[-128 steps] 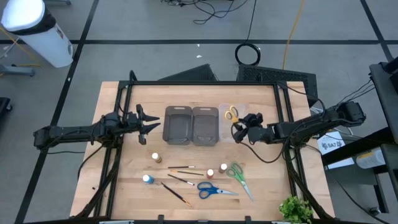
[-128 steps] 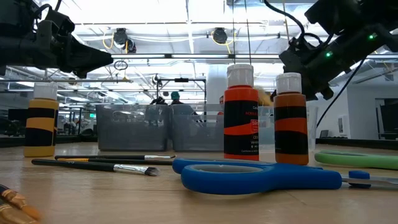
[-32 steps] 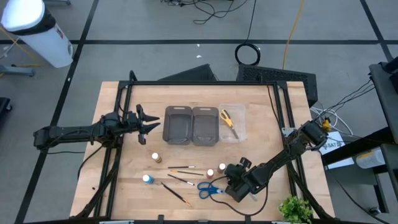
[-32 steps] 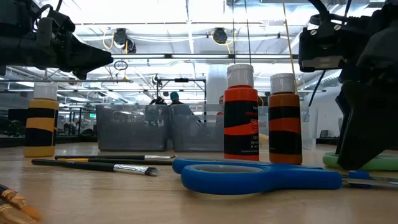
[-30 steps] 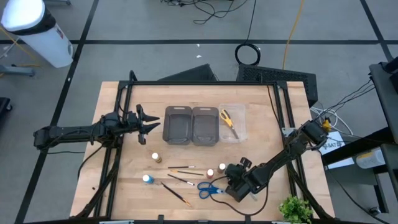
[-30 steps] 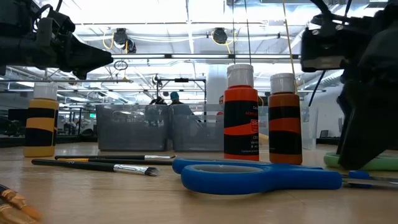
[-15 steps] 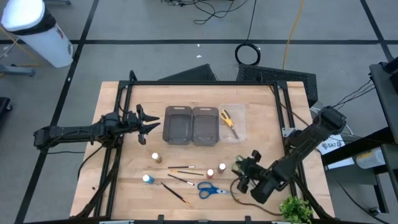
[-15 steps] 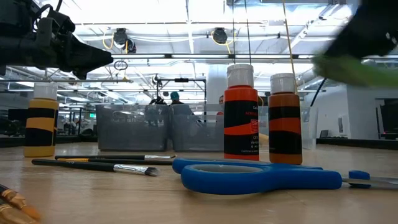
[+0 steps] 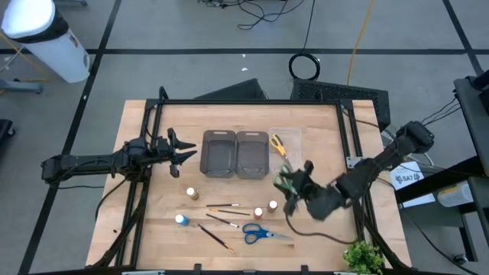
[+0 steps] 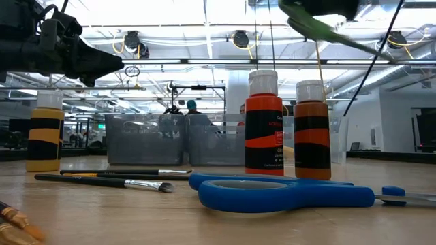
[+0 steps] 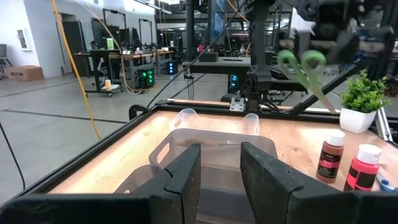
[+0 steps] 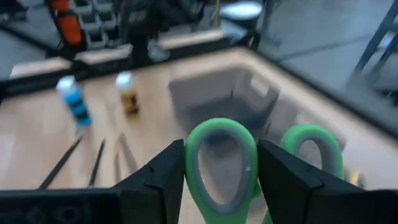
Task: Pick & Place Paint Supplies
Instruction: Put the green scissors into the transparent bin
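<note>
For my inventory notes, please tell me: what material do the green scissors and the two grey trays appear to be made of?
The green scissors, held by the right gripper, look to have smooth, matte plastic handle loops; their blades are too blurred to judge. The grey trays look like translucent, smoke-tinted plastic: thin walls with rounded moulded corners.

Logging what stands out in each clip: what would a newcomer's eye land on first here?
The green-handled scissors, lifted off the table by the right gripper near the clear tray that holds the yellow-handled scissors. Next, the blue-handled scissors lying large in the low view before the orange and brown paint bottles. The left gripper waits beside the grey trays.
</note>
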Controlling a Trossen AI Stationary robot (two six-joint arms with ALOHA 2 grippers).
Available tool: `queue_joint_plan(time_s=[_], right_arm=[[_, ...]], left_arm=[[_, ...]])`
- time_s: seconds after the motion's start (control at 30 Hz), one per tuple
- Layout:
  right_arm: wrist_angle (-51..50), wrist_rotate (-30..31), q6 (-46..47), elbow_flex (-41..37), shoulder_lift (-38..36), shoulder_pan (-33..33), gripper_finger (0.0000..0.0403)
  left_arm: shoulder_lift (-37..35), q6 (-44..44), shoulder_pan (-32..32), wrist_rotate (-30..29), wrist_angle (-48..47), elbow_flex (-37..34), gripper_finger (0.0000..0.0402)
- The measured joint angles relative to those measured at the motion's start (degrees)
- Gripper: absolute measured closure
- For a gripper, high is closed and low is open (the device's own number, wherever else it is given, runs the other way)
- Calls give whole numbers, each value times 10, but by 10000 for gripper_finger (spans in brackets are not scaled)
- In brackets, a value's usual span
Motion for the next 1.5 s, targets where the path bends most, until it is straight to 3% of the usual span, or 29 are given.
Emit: queue_joint_plan(time_s=[0.2, 0.33, 0.53, 0.8, 0.9, 1.03, 1.27, 1.5], right_arm=[[103, -6, -177, 1, -26, -96, 242], [104, -63, -243, 0, -27, -171, 242], [154, -156, -292, -46, -20, -285, 242], [300, -290, -257, -185, -20, -394, 242], [362, -328, -230, -240, -20, -413, 242], [423, -331, -227, -292, -20, -412, 242], [428, -346, -212, -322, -20, -412, 241], [428, -346, -212, -324, -20, -412, 148]], left_arm=[[0, 0, 0, 0, 0, 0, 277], [0, 0, 0, 0, 0, 0, 277], [0, 0, 0, 0, 0, 0, 277], [0, 0, 0, 0, 0, 0, 277], [0, 0, 0, 0, 0, 0, 277], [0, 0, 0, 0, 0, 0, 277], [0, 0, 0, 0, 0, 0, 277], [0, 0, 0, 0, 0, 0, 277]])
